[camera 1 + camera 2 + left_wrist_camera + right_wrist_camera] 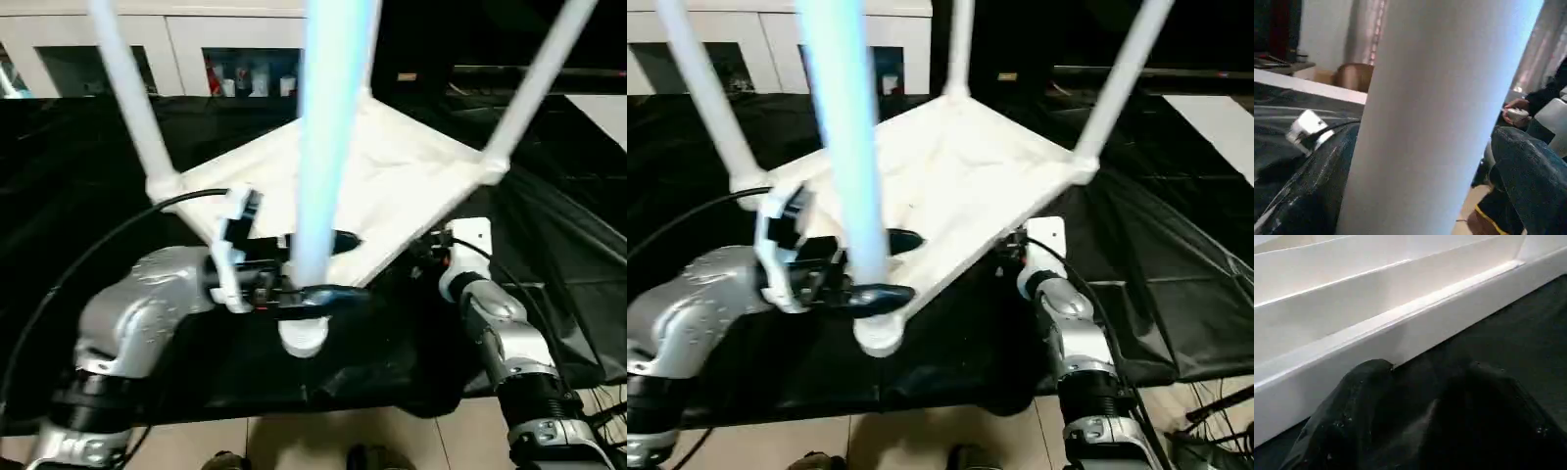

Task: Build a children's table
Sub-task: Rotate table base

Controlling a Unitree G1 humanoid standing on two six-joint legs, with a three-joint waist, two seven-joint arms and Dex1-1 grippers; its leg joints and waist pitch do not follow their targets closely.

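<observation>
The children's table lies upside down: its white top (392,166) rests on black cloth, with white legs standing up from the corner sockets. The nearest leg (328,147) rises from the near socket (304,338). My left gripper (328,266) is open, one black finger on each side of this leg just above the socket; that leg (1440,117) looms close in the left wrist view. My right gripper (431,253) is at the top's near right edge, open, its fingertips against the ribbed top's side wall (1400,333).
The black-covered work surface (118,196) ends just before my forearms, with tiled floor below. Other legs stand at the left corner (132,98) and the right corner (534,83). A seated person's knee (1533,171) and hand (1515,112) appear beyond the leg. Cabinets (196,49) line the back.
</observation>
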